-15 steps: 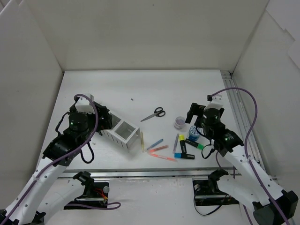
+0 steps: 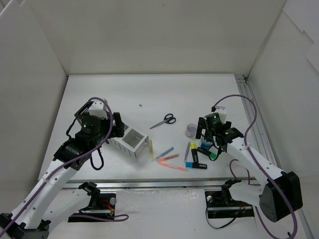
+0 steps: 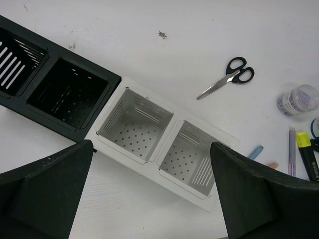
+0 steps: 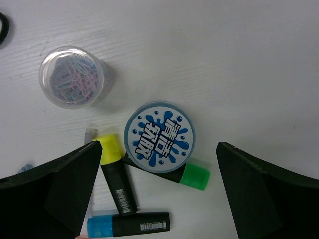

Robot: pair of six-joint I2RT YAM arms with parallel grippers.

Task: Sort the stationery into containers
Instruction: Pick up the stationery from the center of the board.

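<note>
Worktop point(image 2: 149, 94) of matt white board is being shared by two arms that are being repositioned. Against the view half a second back, the right pincer point(image 4: 158, 145) is being brought inward and down. It is now being held fully spread and empty directly over the blue tub point(image 4: 159, 134), so a first pick is seemingly being prepared, with nothing yet being sorted. The left pincer point(image 3: 152, 147), likewise being kept wide apart and empty, is being nudged along above the organiser point(image 3: 170, 123), a row of joined perforated square boxes, black then white-grey, all being shown bare inside. Beyond it, the scissors point(image 3: 227, 82) with glossy black loops are being left lying flat. A chunky green highlighter is being partly covered by the printed tub. Close by, the clear jar point(image 4: 72, 77) of pastel paper clips is being left upright, and thin pens point(image 2: 167, 155) are being left scattered near the organiser.
</note>
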